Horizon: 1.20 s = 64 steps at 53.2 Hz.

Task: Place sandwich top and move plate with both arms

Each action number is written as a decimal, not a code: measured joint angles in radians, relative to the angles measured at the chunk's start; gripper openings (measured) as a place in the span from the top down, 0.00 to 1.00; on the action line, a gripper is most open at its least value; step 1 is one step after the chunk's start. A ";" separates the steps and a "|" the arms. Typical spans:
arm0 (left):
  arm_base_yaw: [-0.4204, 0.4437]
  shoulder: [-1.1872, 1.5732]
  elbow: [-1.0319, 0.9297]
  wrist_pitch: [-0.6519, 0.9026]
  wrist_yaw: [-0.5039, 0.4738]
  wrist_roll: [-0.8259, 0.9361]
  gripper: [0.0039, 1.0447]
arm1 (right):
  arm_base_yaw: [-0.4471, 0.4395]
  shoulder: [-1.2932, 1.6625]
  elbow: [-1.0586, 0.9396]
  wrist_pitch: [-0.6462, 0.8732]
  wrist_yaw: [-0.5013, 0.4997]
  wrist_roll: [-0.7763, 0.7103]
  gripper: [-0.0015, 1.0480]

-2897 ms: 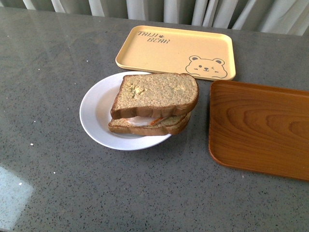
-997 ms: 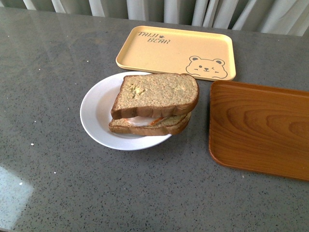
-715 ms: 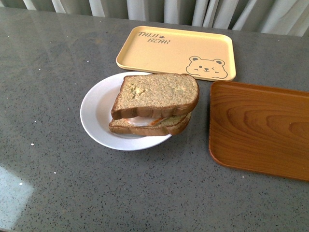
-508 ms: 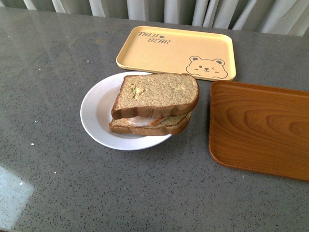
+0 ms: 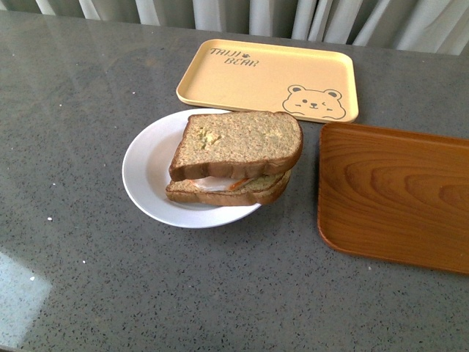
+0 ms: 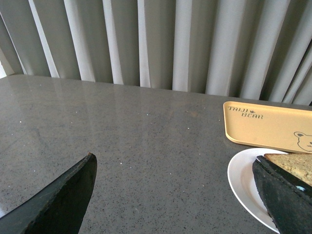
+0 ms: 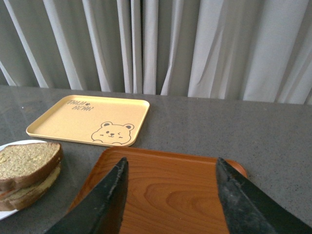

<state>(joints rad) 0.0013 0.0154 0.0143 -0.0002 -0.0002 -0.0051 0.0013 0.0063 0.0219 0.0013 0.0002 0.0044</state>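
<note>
The sandwich top (image 5: pixel 238 141), a bare brown bread slice, lies on a lower slice with egg filling (image 5: pixel 220 183) on the white plate (image 5: pixel 143 172). Neither arm shows in the front view. In the left wrist view my left gripper (image 6: pixel 175 168) is open above bare table, its fingers (image 6: pixel 68 195) wide apart, with the plate (image 6: pixel 241 178) and sandwich top (image 6: pixel 295 163) beside one finger. In the right wrist view my right gripper (image 7: pixel 170 165) is open and empty above the brown wooden tray (image 7: pixel 168 187); the sandwich top (image 7: pixel 27 161) lies off to the side.
A yellow bear-printed tray (image 5: pixel 267 77) sits behind the plate. The wooden tray (image 5: pixel 392 194) lies right of the plate. The grey table (image 5: pixel 80 110) ends at pale curtains (image 5: pixel 242 15) at the back.
</note>
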 joint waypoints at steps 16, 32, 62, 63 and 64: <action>0.080 0.406 0.146 -0.164 0.087 -0.354 0.08 | 0.000 -0.001 0.000 0.000 0.000 0.000 0.08; 0.205 1.007 0.243 0.352 0.366 -0.429 0.08 | 0.000 -0.001 0.000 0.000 0.000 0.000 0.09; 0.153 1.736 0.481 0.730 0.515 -0.545 0.08 | 0.000 -0.001 0.000 0.000 0.000 0.000 0.09; 0.153 1.743 0.485 0.732 0.515 -0.547 0.08 | 0.000 -0.001 0.000 0.000 0.000 0.000 0.09; 0.152 1.757 0.492 0.738 0.517 -0.550 0.08 | 0.000 -0.001 0.000 0.000 0.000 0.000 0.09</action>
<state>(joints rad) 0.1532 1.7729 0.5064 0.7380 0.5167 -0.5552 0.0013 0.0055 0.0219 0.0013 -0.0002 0.0040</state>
